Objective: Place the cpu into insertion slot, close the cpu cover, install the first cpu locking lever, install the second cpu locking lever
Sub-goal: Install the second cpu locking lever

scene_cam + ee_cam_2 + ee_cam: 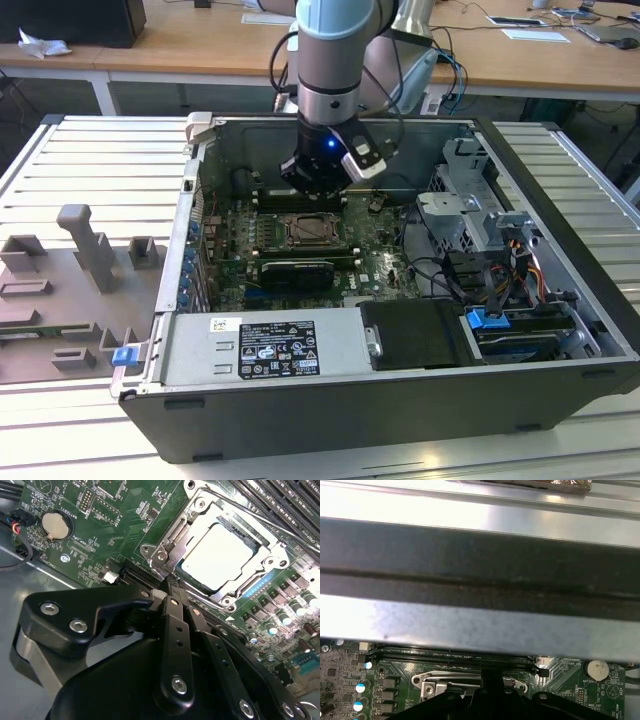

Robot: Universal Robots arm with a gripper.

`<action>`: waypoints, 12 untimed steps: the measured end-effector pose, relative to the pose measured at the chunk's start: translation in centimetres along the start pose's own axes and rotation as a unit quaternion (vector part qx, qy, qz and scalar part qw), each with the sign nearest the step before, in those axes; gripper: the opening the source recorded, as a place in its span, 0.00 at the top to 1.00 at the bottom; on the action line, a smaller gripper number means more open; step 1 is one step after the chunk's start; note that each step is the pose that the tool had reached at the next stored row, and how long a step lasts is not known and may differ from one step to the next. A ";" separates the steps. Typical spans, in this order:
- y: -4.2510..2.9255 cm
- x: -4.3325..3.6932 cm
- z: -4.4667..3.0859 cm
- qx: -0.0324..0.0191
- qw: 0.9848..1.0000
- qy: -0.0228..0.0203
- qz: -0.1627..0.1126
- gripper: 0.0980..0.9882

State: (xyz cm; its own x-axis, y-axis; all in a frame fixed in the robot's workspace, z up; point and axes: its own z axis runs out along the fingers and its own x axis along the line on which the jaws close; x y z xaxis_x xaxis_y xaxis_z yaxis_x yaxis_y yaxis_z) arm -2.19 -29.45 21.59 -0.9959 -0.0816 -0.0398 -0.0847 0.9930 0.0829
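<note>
Here the gripper has its two black fingers drawn together to a narrow tip with nothing between them, the tip low beside one edge of the cpu cover. That silver frame lies flat over the insertion slot, and the cpu shows pale through its square cut-out, upper right of the second wrist view. A round coin cell sits upper left on the green motherboard. In the exterior view the arm's wrist hangs above the socket, centre frame, inside the open computer case.
</note>
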 end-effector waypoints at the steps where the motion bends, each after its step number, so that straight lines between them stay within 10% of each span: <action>1: 0.02 -0.01 -0.22 0.000 1.000 0.000 0.000 0.99; 12: -0.20 -0.04 -1.69 0.000 1.000 0.000 0.000 0.99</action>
State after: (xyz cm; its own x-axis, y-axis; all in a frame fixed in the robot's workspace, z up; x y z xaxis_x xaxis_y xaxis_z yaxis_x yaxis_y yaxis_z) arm -2.19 -29.78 23.25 -0.9959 -0.0817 -0.0397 -0.0847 0.9929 0.0829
